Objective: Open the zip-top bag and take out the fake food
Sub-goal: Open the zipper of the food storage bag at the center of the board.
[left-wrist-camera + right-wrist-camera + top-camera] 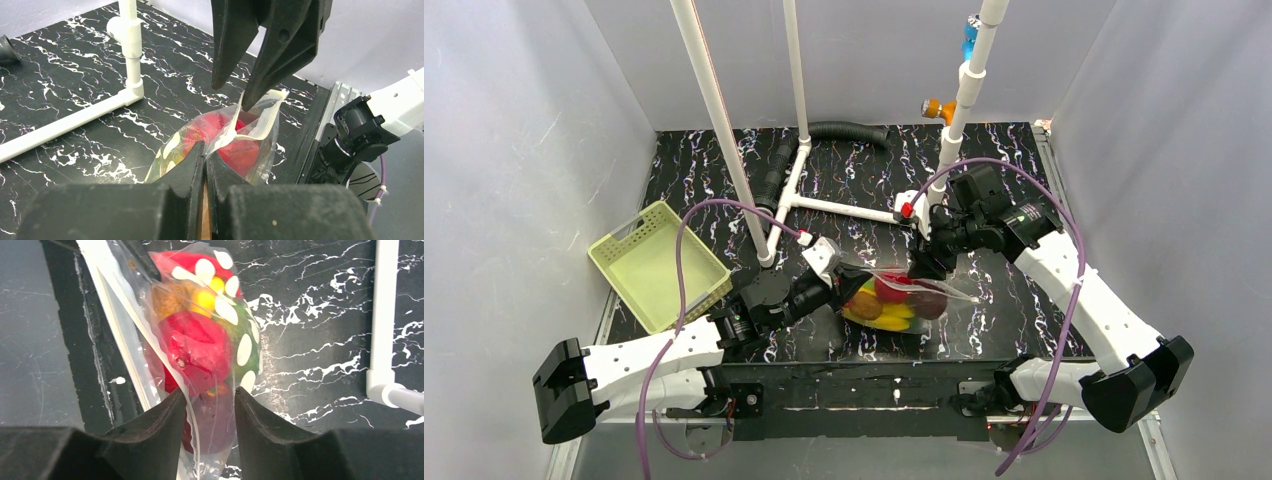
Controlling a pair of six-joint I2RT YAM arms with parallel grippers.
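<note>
Opening the zip-top bag (894,300), held up above the surface (854,170) between the arms: left jaws clamp one lip, right jaws, partly open, straddle the other. Next probably: close, pull apart.

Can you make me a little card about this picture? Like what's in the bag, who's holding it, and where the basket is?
bag: clear zip-top bag with pale dots, between the two grippers
inside: fake food, red, yellow and green pieces, none taken out
left gripper: shut, pinching the bag's edge
right gripper: jaws apart, the bag's top edge between them
basket: pale green, at the left edge of the table
</note>
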